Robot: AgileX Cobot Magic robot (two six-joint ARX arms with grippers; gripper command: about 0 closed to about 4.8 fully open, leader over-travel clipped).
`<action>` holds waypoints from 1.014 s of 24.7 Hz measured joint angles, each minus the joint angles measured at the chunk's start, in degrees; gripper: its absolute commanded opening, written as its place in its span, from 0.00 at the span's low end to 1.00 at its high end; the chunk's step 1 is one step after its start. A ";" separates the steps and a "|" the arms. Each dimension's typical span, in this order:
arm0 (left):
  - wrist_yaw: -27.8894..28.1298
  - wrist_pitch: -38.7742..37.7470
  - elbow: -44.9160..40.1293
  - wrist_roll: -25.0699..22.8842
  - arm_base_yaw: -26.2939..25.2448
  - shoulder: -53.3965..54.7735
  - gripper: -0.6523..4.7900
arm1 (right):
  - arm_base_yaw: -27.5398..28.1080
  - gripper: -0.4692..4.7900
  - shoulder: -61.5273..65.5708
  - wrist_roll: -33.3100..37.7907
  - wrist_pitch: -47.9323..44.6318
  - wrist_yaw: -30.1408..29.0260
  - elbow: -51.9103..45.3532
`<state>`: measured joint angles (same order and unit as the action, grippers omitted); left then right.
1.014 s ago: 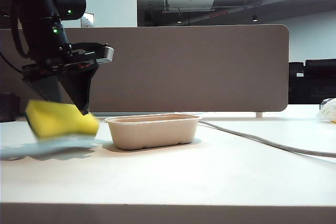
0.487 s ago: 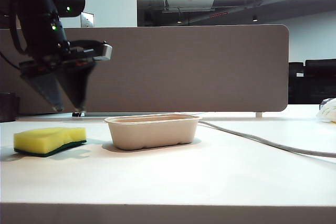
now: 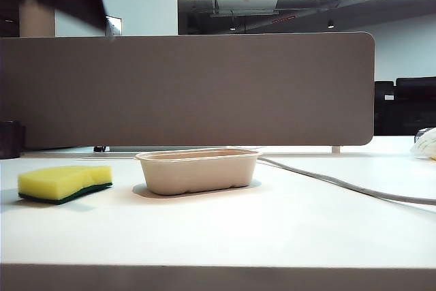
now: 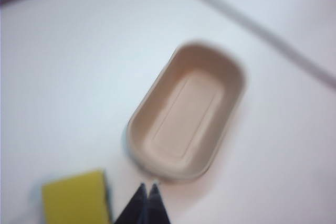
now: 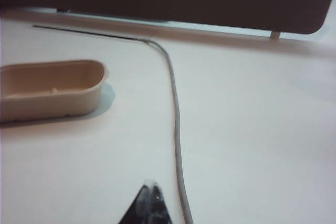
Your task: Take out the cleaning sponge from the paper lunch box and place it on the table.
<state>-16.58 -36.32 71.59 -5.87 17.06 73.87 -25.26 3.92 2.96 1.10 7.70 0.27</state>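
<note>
Cleaning sponge (image 3: 65, 182) lying flat on table (image 3: 272, 230), green layer down, just left of empty paper lunch box (image 3: 198, 170), not touching. Left pincer (image 4: 146, 188) hanging high over both, tips pressed together, gripping nothing. Right pincer (image 5: 151, 188) hovering beside grey cable (image 5: 176, 124), tips together, also gripping nothing.

Matt pulp lunch box (image 3: 197, 170); spongy foam sponge (image 3: 65, 182); smooth table (image 3: 272, 230).

Low exterior camera faces the partition; left wrist looks down, right wrist forward; all share the paper lunch box (image 3: 198, 169)
</note>
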 measured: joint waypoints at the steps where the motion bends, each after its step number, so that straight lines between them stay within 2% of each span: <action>1: -0.81 2.19 -1.40 1.07 0.02 -2.27 0.11 | 0.39 0.08 -0.63 -0.02 0.00 0.00 0.00; 5: -0.09 7.06 -9.46 5.14 0.02 -13.33 0.11 | 2.80 0.08 -1.99 -0.02 -0.11 -0.22 0.00; 10: 2.99 12.55 -15.02 9.22 0.00 -26.91 0.11 | 9.11 0.08 -2.03 -0.02 -0.04 -0.24 0.00; 17: 8.24 12.41 -19.58 11.17 0.04 -42.80 0.11 | 18.67 0.08 -3.69 -0.02 -0.68 -0.15 0.00; 21: 12.35 9.62 -21.62 11.63 0.00 -51.67 0.11 | 21.53 0.08 -3.72 -0.02 -0.35 -0.09 0.00; 25: 14.43 6.64 -25.46 11.85 0.00 -59.93 0.11 | 21.94 0.08 -3.72 0.00 -0.28 -0.15 0.00</action>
<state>-2.15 -29.67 46.13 5.98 17.06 13.93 -3.31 0.21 2.96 0.82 7.55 0.27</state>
